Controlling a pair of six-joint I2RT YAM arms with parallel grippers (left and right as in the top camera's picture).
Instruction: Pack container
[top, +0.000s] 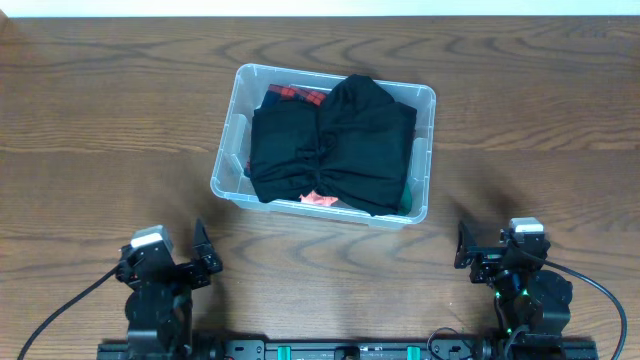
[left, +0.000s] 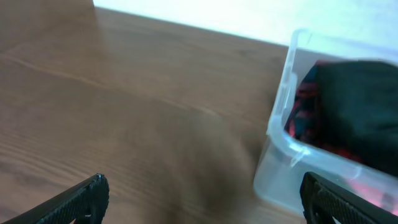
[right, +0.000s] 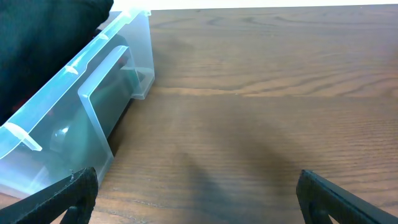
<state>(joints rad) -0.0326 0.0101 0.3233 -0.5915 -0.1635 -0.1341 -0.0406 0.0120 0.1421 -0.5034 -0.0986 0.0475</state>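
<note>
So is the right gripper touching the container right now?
Apart. The overhead view shows a strip of bare table between the right gripper and the container; the gripper is open and holds nothing.

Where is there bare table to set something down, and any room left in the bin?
Bare table lies left of the bin, right of it, and in the strip between it and the left gripper and right gripper. The bin is crowded: black clothing covers nearly all of it.
</note>
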